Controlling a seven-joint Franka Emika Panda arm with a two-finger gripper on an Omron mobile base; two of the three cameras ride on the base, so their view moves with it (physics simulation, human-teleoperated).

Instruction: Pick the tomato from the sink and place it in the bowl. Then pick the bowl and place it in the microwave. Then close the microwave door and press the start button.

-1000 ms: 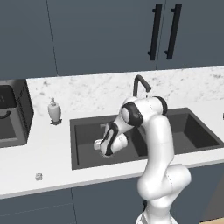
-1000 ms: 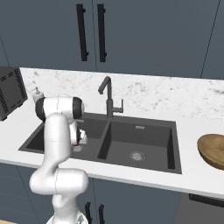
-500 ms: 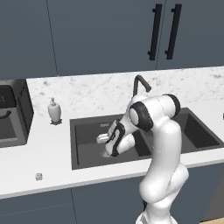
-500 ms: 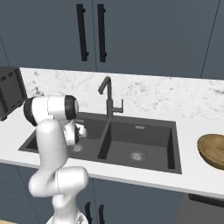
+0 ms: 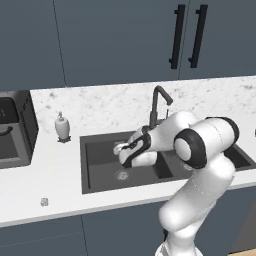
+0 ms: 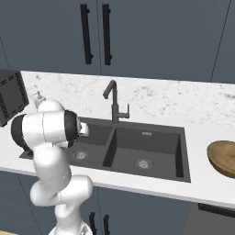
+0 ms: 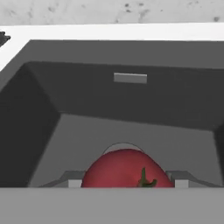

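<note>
Wooden bowl right of sink

A kitchen: marble counter, double sink, dark blue cabinets.

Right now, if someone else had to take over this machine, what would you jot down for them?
Gripper: raised off the bottom of the left basin of the sink, fingers closed on the tomato, lifting it.
Tomato: over the basin's drain.
Bowl: empty on the counter, right of the sink.
Done: grasp of the tomato.
Left: put the tomato into the bowl, the bowl into the microwave, close the door, press start.
</note>
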